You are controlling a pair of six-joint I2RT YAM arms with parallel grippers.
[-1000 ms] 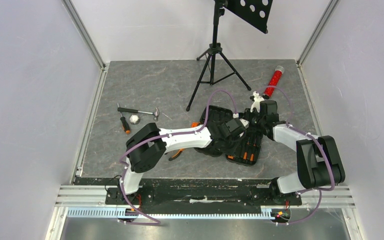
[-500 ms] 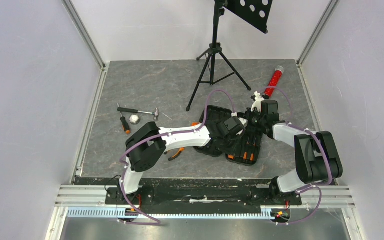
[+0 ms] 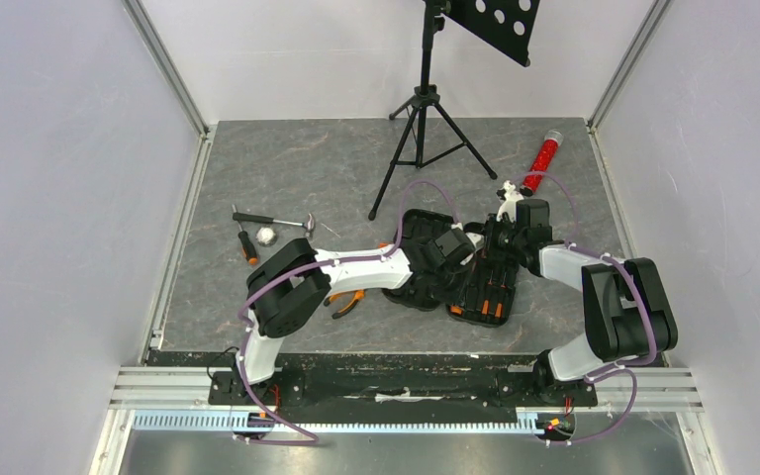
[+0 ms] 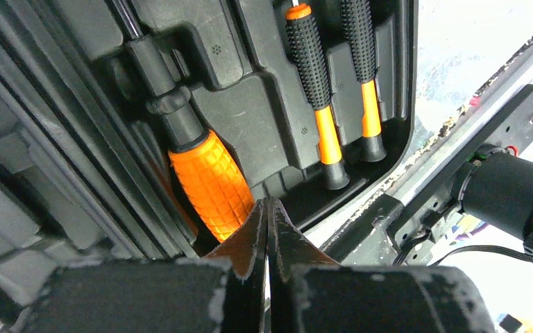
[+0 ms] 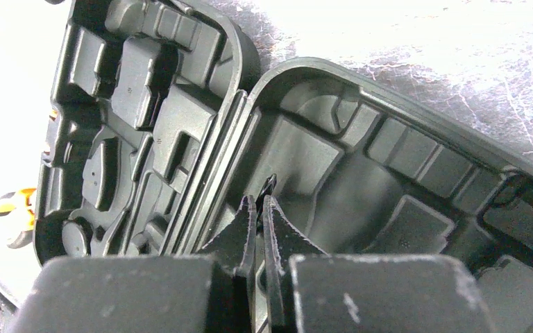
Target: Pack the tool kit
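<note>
far left on your grey marbled mat (image 3: 287,168): a slim steel hammer (image 3: 275,222) and a stubby black-and-orange screwdriver (image 3: 247,245). orange-handled pliers (image 3: 346,302) lie beside the left forearm. the tool kit case (image 3: 416,223) lies open flat at centre-right, black moulded plastic with rounded corners. left gripper (image 4: 266,208) is clenched, tips pressed together, gripping nothing, just beside a fat knurled orange handle (image 4: 212,180) seated in the tray. two thin knurled drivers (image 4: 319,90) are slotted alongside. right gripper (image 5: 259,202) is pinched closed on a thin screwdriver shaft near the hinge. red glittery tube (image 3: 542,158) is far right, well apart.
</note>
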